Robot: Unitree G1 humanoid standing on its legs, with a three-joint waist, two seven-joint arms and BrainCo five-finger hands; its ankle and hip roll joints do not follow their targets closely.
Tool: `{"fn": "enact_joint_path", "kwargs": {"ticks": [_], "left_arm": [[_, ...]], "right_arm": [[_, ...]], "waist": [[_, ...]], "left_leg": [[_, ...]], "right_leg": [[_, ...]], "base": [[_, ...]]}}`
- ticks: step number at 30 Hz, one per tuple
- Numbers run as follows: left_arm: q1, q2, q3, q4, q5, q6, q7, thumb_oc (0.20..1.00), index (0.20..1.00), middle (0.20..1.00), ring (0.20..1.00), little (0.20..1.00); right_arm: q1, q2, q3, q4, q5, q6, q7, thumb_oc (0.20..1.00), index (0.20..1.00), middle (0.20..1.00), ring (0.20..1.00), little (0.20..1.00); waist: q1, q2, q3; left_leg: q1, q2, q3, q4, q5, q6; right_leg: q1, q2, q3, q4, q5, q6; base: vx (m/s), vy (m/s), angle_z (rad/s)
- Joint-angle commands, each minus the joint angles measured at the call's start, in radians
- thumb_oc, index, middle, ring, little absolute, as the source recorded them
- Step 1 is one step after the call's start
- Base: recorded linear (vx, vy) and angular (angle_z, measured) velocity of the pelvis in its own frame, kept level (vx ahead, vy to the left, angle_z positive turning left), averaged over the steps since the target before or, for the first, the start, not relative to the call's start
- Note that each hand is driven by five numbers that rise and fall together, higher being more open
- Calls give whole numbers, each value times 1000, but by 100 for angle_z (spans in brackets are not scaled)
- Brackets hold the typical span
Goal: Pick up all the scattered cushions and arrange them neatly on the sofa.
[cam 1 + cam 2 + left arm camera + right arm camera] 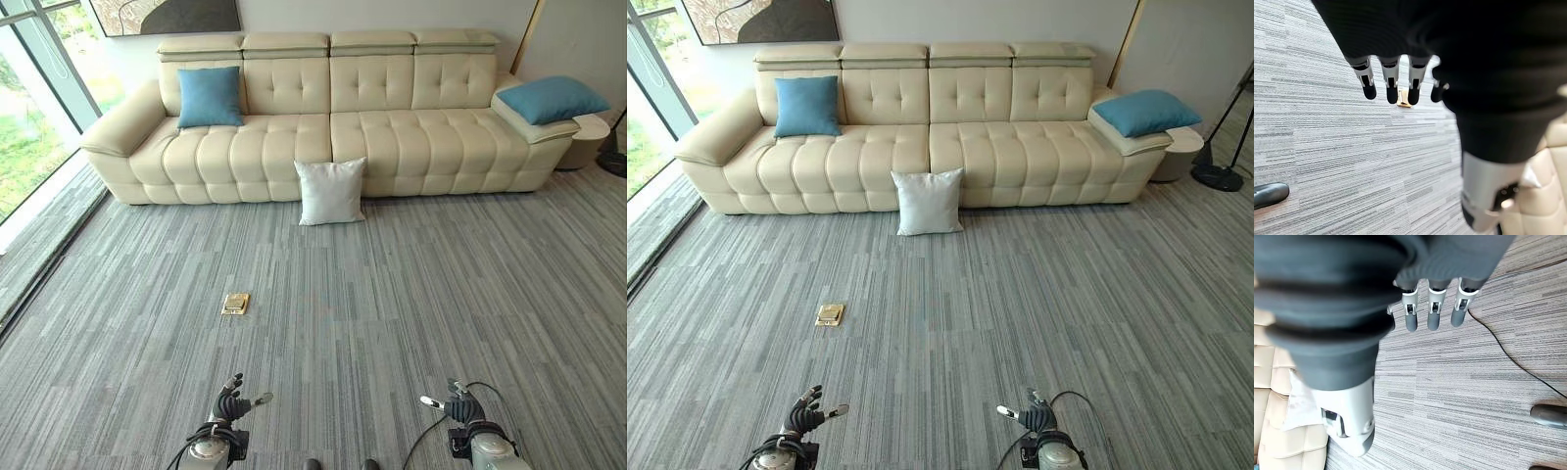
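white cushion (331, 191) stands on the grey carpet (392, 294), leaning against the front of the cream sofa (392, 137) near its middle. one blue cushion (209, 97) sits upright on the left seat, another blue cushion (549, 99) lies on the right armrest. left hand (231, 400) and right hand (458, 404) hang low over the carpet, fingers relaxed, holding nothing. a brass floor socket (235, 304) lies ahead of the left hand.

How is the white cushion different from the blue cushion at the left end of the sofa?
The white cushion stands on the carpet, leaning against the sofa's front near its middle; the blue cushion sits up on the seat, propped against the backrest. One is white, the other blue. The white one is still off the sofa; the blue one is already placed. Both are square and stand roughly upright.
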Motion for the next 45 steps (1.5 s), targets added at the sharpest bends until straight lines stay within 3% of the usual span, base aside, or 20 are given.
{"fn": "enact_joint_path", "kwargs": {"ticks": [1, 10, 18, 22, 24, 25, 28, 29, 30, 31, 34, 37, 38, 41, 45], "left_arm": [[-78, 27, -33, -18, 53, -21, -16, 1000, 1000, 1000, 1000, 1000], [-66, 14, -7, -5, -2, -20, -12, 1000, 1000, 1000, 1000, 1000], [-61, 25, 16, 6, 0, -25, 13, 1000, 1000, 1000, 1000, 1000], [-72, 36, 23, -6, -12, -23, 25, 1000, 1000, 1000, 1000, 1000], [-78, 35, 23, -9, -19, -24, 28, 1000, 1000, 1000, 1000, 1000], [-84, 32, 22, -18, -28, -28, 31, 1000, 1000, 1000, 1000, 1000], [-91, 36, 16, -31, -31, -30, 32, 1000, 1000, 1000, 1000, 1000], [-103, 38, 16, -44, -48, -32, 42, 1000, 1000, 1000, 1000, 1000], [-103, 38, 16, -44, -48, -31, 42, 1000, 1000, 1000, 1000, 1000], [-111, 37, 21, -58, -62, -34, 47, 1000, 1000, 1000, 1000, 1000], [-108, 26, 27, -54, -77, -42, 38, 1000, 1000, 1000, 1000, 1000], [-100, 17, 29, -63, -94, -40, 32, 1000, 1000, 1000, 1000, 1000], [-97, 13, 27, -69, -93, -38, 18, 1000, 1000, 1000, 1000, 1000], [-98, 1, 26, -59, -104, -40, 12, 1000, 1000, 1000, 1000, 1000], [-92, -2, 25, -41, -98, -33, 6, 1000, 1000, 1000, 1000, 1000]], "right_arm": [[-51, -46, 27, -31, -53, -21, 9, 1000, 1000, 1000, 1000, 1000], [-40, -34, 22, -15, -36, -23, 7, 1000, 1000, 1000, 1000, 1000], [-63, -23, 36, -67, -32, -17, 9, 1000, 1000, 1000, 1000, 1000], [-73, -16, 23, -71, 2, -13, 8, 1000, 1000, 1000, 1000, 1000], [-70, -10, 20, -72, 10, -15, 7, 1000, 1000, 1000, 1000, 1000], [-64, -7, 16, -73, 23, -17, 8, 1000, 1000, 1000, 1000, 1000], [-64, -12, 18, -74, 28, -21, 2, 1000, 1000, 1000, 1000, 1000], [-69, -16, 22, -69, 22, -17, -5, 1000, 1000, 1000, 1000, 1000], [-69, -17, 22, -69, 22, -17, -5, 1000, 1000, 1000, 1000, 1000], [-65, -25, 24, -79, 11, -11, -8, 1000, 1000, 1000, 1000, 1000], [-44, -34, 15, -98, 10, -17, -8, 1000, 1000, 1000, 1000, 1000], [-45, -41, 4, -96, 10, -20, -6, 1000, 1000, 1000, 1000, 1000], [-50, -58, -1, -98, 9, -25, 0, 1000, 1000, 1000, 1000, 1000], [-53, -72, -13, -86, 12, -25, 6, 1000, 1000, 1000, 1000, 1000], [-50, -85, -25, -62, 10, -23, 9, 1000, 1000, 1000, 1000, 1000]], "waist": [[-7, -23, 48], [0, -40, 65], [23, -50, 74], [15, -36, 116], [9, -31, 122], [-2, -24, 134], [-12, -24, 142], [-26, -29, 152], [-28, -26, 153], [-44, -23, 152], [-51, -18, 132], [-51, -15, 125], [-46, -14, 130], [-41, -12, 131], [-25, -21, 123]], "left_leg": [[63, 60, -13, 0, -116, -75], [52, 62, -16, 0, -120, -72], [11, 28, -15, 0, -130, -38], [19, 14, -25, 0, -139, -11], [26, 15, -30, 0, -143, -10], [47, 21, -40, 0, -155, -13], [69, 22, -35, 0, -171, -18], [101, 14, -41, 0, -197, -23], [103, 17, -42, 0, -199, -23], [132, 15, -52, 0, -223, -29], [175, 24, -51, 0, -248, -37], [152, 36, -34, 97, -240, -50], [102, 31, -25, 225, -212, -69], [48, 39, 9, 308, -156, -90], [-10, 51, 36, 249, -176, -77]], "right_leg": [[47, -87, 43, 2, -134, 114], [33, -83, 45, 1, -132, 119], [-9, -110, 55, 25, -129, 144], [-170, -110, 74, 330, -127, 175], [-207, -103, 75, 391, -117, 172], [-255, -78, 71, 426, -126, 153], [-282, -55, 34, 385, -129, 139], [-347, -26, -18, 337, -107, 135], [-345, -24, -20, 338, -109, 134], [-366, -23, -78, 286, -97, 137], [-304, -8, -74, 232, -116, 102], [-253, -9, -69, 213, -125, 84], [-209, -15, -62, 197, -135, 69], [-152, -24, -58, 181, -161, 49], [-89, -48, -51, 156, -193, 50]], "base": [[40, 6, 5], [9, 6, 1], [37, 126, -4], [10, 122, -9], [103, 47, 11], [170, -2, 22], [190, -56, 7], [155, -78, 8], [324, -154, -4], [268, -128, 5], [320, -166, 32], [205, -136, 26], [181, -120, 20], [174, -75, 21], [218, -14, -10]]}}
